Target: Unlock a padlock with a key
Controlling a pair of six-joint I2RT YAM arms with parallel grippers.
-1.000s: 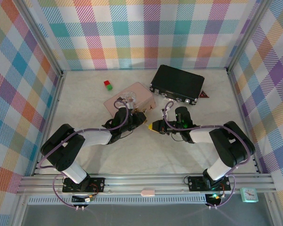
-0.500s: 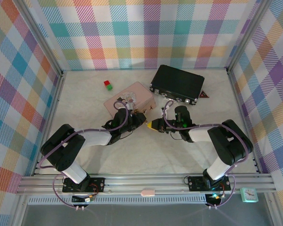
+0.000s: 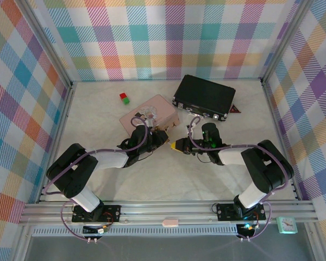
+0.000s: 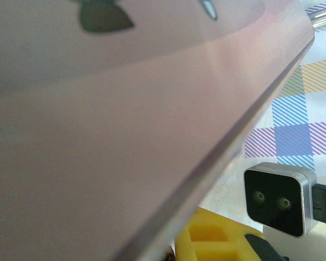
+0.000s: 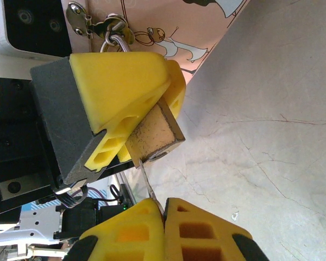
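Inside plaid walls (image 3: 168,38), on pale scratched table (image 3: 168,179), beside pink box (image 3: 152,113). Clamped between left end effector (image 3: 162,136) fingers: brass padlock (image 5: 155,135), shackle (image 5: 113,41) hooked through box's silver hasp (image 5: 79,13). Pinched tight in right end effector (image 5: 164,205): key (image 5: 148,185), tip at padlock's keyhole face; contact unclear.

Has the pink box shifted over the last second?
No. The pink box keeps the same spot beside the black case in the top view.
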